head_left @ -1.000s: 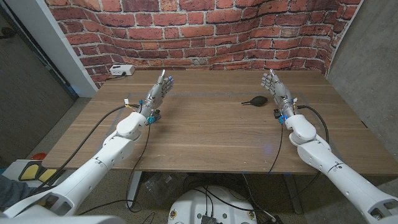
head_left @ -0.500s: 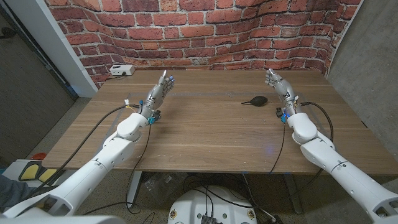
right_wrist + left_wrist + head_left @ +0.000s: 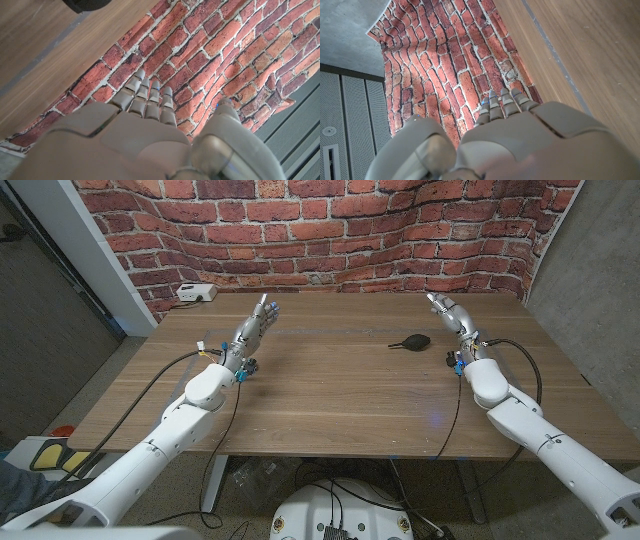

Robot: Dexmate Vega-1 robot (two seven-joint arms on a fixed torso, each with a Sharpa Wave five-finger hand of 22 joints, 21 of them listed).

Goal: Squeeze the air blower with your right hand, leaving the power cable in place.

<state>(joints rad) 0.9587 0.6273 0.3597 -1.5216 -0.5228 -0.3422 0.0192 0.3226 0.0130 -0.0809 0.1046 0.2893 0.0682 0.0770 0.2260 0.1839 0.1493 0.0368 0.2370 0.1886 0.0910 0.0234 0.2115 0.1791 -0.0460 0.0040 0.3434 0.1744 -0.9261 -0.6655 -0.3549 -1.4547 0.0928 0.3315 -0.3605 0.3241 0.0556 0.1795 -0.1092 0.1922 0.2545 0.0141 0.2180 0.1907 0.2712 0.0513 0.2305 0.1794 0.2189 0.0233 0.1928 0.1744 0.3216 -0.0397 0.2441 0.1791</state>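
In the head view, the small black rubber air blower (image 3: 411,340) lies on the brown wooden table (image 3: 330,390), right of the middle, its nozzle tip toward the robot's left. The right hand (image 3: 452,317) is raised just beside it on the right side, apart from it, fingers stretched out toward the red brick wall (image 3: 320,230) and holding nothing. The left hand (image 3: 253,329) is well apart on the other side of the table, fingers likewise extended and loose, with nothing in them. A white power adapter with its cable (image 3: 195,293) sits at the far left corner of the table by the wall.

In the left wrist view, the left hand (image 3: 505,135) shows from behind, its fingers (image 3: 501,104) straight and side by side, pointing at the brick wall, empty.

In the right wrist view, the right hand (image 3: 145,135) shows from behind, fingers (image 3: 150,97) straight and slightly spread, thumb out to the side, empty. A dark rounded edge of the air blower (image 3: 87,4) shows on the table beyond it.
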